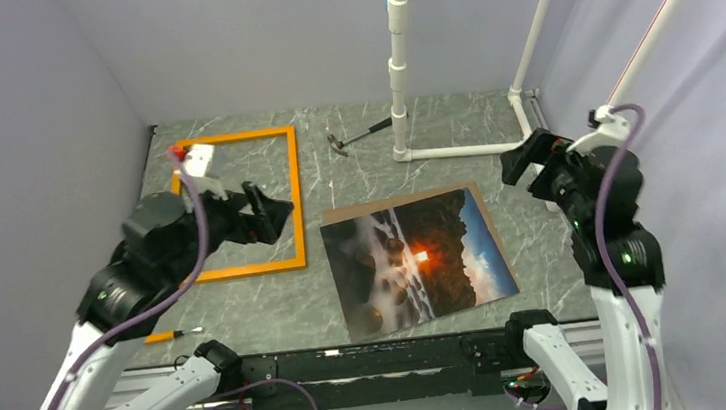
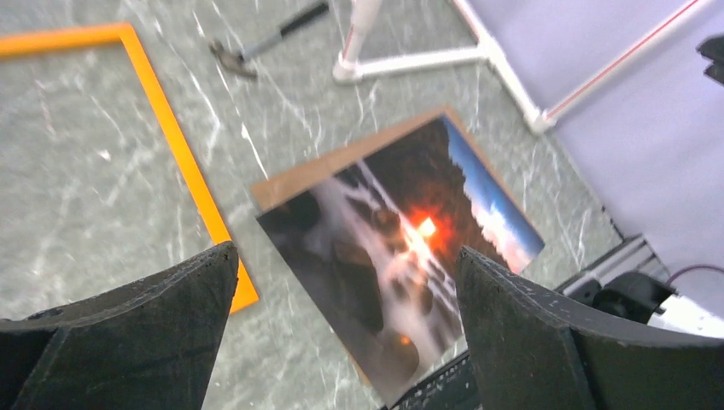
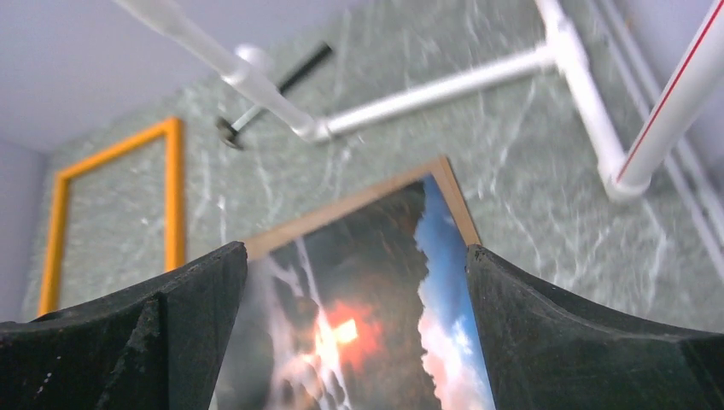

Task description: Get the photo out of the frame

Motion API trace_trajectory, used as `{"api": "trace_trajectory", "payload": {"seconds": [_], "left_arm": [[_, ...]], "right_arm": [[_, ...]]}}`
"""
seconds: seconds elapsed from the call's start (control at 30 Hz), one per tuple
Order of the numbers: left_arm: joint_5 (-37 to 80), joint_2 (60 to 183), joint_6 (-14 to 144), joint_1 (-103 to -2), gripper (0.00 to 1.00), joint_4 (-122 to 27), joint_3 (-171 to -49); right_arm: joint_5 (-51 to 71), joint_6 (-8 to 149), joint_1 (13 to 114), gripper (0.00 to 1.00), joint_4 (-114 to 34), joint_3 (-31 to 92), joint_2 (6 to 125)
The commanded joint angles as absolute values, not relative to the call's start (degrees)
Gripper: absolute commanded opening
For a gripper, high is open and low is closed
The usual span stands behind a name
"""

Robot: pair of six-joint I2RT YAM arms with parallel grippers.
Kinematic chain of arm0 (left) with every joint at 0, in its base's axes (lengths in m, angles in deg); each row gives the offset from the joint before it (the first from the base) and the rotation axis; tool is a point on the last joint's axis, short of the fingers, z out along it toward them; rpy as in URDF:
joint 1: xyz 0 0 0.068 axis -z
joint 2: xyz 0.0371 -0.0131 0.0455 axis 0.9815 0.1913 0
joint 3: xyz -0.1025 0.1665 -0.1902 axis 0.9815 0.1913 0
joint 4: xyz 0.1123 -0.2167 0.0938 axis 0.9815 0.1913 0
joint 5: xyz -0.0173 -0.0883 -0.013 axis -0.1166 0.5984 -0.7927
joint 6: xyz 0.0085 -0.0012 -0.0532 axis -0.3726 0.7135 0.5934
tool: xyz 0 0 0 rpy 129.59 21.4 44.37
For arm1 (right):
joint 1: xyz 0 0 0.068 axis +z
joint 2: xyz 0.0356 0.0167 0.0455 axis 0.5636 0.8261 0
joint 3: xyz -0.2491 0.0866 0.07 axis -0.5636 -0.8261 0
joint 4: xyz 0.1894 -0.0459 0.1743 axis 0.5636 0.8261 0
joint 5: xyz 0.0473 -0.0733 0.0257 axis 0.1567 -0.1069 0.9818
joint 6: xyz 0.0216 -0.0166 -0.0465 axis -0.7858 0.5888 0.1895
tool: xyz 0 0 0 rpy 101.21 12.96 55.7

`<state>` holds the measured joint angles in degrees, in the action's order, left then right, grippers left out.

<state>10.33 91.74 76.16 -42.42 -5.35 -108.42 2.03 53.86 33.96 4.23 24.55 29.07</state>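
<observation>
Hammer (image 1: pixel 360 136) beside white pipe stand (image 1: pixel 397 81); screwdriver (image 1: pixel 173 335) (seemingly orange-handled) well apart.

The photo (image 1: pixel 415 260) lies flat on the table (image 1: pixel 357 180), just right of the frame (image 1: pixel 232 137), not touching; a hammer (image 1: pixel 358 137) lies behind.

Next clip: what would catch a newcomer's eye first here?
The photo, picture side up with its orange sun glow, lies on the grey marbled table near the front middle. Left of it, apart from it, lies the empty bright-orange frame, partly hidden by the left arm. The left gripper and right gripper hover with fingers open, holding nothing.
</observation>
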Motion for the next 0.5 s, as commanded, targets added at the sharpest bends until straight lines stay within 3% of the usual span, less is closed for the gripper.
{"api": "trace_trajectory", "payload": {"seconds": [0.0, 0.3, 0.47], "left_arm": [[4.79, 87.68, 71.61, -42.66, 0.99, -1.65, -115.59], [1.23, 78.59, 69.55, -42.64, 0.99, -5.83, -118.62], [0.17, 76.09, 68.92, -42.61, 0.99, -7.00, -119.30]], "right_arm": [[4.63, 57.44, 33.96, 1.00, 2.46, 29.30, 24.49], [2.72, 60.05, 34.02, 1.00, 1.11, 34.81, 18.00], [-4.21, 58.06, 33.98, 1.00, 0.34, 35.83, 15.26]]}}
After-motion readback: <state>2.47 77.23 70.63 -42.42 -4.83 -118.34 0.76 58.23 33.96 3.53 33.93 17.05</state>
